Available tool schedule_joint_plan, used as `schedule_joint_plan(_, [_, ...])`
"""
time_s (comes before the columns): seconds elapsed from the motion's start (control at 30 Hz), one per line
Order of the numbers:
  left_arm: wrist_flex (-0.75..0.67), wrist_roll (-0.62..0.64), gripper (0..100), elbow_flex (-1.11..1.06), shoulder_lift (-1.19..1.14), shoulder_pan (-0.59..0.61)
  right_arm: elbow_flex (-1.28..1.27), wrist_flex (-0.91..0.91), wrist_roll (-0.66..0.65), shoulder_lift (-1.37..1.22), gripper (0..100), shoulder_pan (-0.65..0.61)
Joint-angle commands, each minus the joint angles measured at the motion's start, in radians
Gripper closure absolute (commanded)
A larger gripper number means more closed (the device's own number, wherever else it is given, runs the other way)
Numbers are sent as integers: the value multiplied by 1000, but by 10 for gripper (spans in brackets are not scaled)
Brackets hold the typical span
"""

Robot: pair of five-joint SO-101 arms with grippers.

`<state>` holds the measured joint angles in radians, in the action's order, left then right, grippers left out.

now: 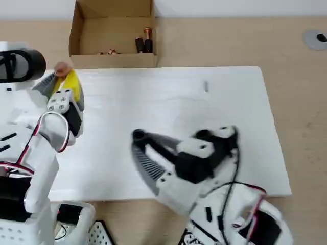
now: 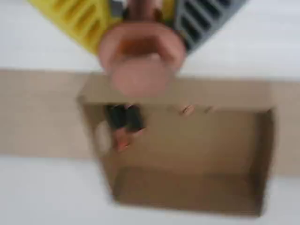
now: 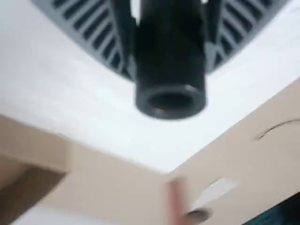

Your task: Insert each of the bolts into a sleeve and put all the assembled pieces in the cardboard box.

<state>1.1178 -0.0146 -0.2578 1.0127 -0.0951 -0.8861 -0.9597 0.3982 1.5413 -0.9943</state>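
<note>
Nearest, the right gripper is clamped on a black tubular plastic sleeve, its bore open above the white sheet. Further off, the left gripper pinches a copper-coloured broad-headed bolt just short of the brown cardboard box, where assembled pieces lie. Mating looks like the step in hand: the parts are well apart and need aligning, shank to bore. The bolt's shank is hidden between the fingers.

No legible text, label, number or sign appears. A small dark mark on the white mat, near its far edge, is too small to read.
</note>
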Motion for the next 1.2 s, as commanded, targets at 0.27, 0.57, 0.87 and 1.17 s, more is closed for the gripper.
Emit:
schedule_joint_plan(0.27, [3,8,994,8,13,-324,-88,112,9,1,988,-73])
schedule_joint_plan(0.57, [72,8,994,0,13,-324,-91,117,9,1,988,-73])
schedule_joint_plan(0.87, [63,104,994,5,13,-324,-88,117,9,1,988,-73])
schedule_joint_plan(1.17, [55,98,993,57,8,-324,-104,117,9,1,988,-73])
